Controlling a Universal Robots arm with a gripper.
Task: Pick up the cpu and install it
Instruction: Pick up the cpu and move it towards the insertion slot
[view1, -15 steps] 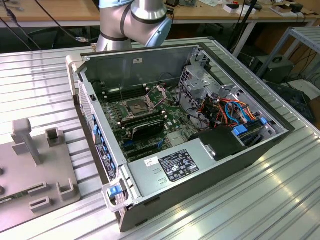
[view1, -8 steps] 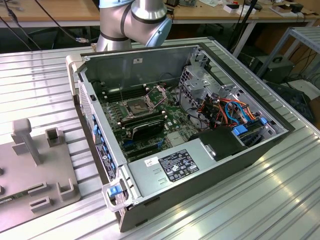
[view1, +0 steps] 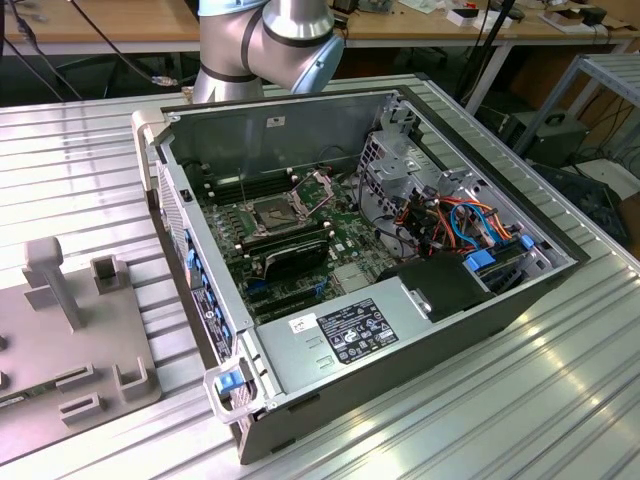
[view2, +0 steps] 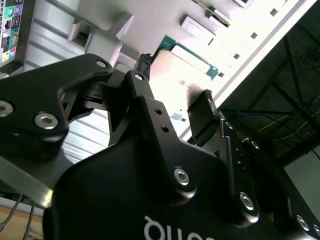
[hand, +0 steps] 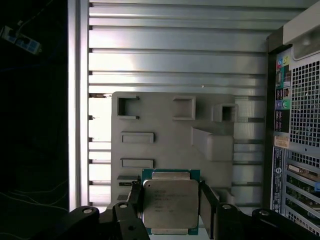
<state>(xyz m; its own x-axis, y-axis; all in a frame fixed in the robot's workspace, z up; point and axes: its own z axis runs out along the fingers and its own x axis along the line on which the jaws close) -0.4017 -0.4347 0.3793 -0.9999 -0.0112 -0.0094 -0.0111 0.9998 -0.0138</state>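
Observation:
The cpu (hand: 170, 204), a flat square chip with a dull silver top and a green rim, sits between the two black fingers of my gripper (hand: 170, 200). The jaws are shut on its opposite edges. It hangs well above the grey holder block (hand: 165, 125), which lies on the ribbed metal table. In the second wrist view the cpu (view2: 182, 70) shows from the side, between the fingertips of the gripper (view2: 176, 77). In the exterior view the dark square socket (view1: 272, 212) lies on the motherboard inside the open computer case (view1: 400, 330), its metal frame (view1: 315, 185) hinged up.
The grey holder block (view1: 70, 330) lies on the table at the exterior view's left, beside the case. Orange and blue cables (view1: 455, 225) and a black box (view1: 440, 285) fill the case's right part. The arm's base (view1: 265, 45) stands behind the case. The case's rear panel (hand: 300, 135) borders the block.

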